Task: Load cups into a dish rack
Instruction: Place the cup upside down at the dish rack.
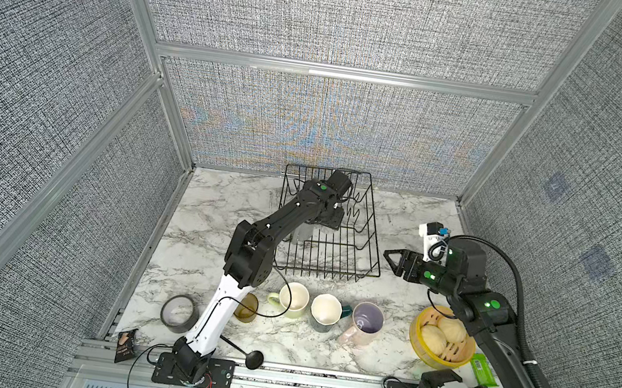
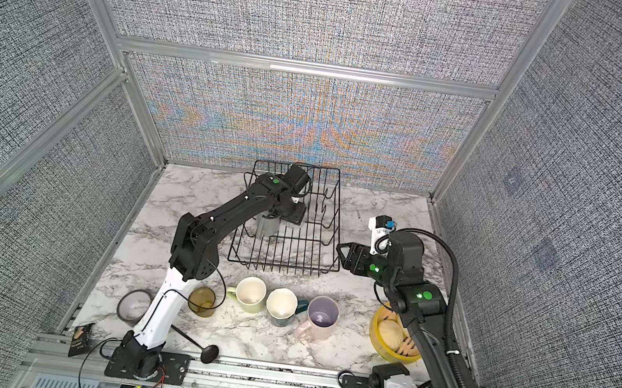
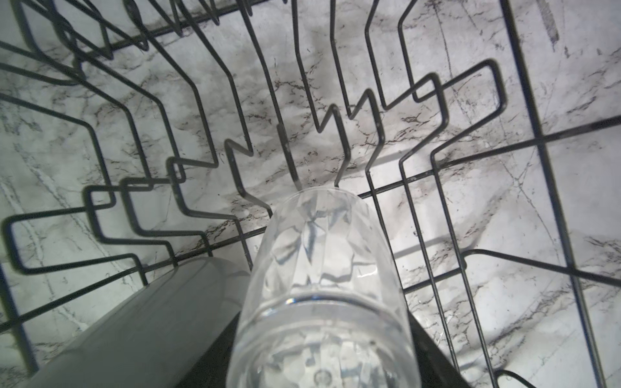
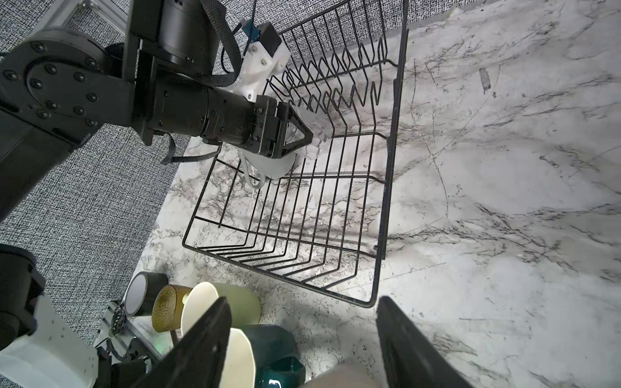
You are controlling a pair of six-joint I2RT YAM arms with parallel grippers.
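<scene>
Grips the clear glass (image 3: 322,285) between the left tool's (image 4: 302,139) jaws, inside the dish rack (image 4: 389,168) at its 9 o'clock side, just beside the grey mug (image 3: 134,319). Holds the right tool (image 1: 392,261) spread wide and empty, just outside the rack's 3 o'clock rim. Shows the amber tumbler (image 1: 247,307), pale yellow-green mug (image 1: 293,298), dark teal mug (image 1: 326,313) and pink mug (image 1: 363,324) in a row on the counter (image 1: 218,207) at the rack's 6 o'clock.
</scene>
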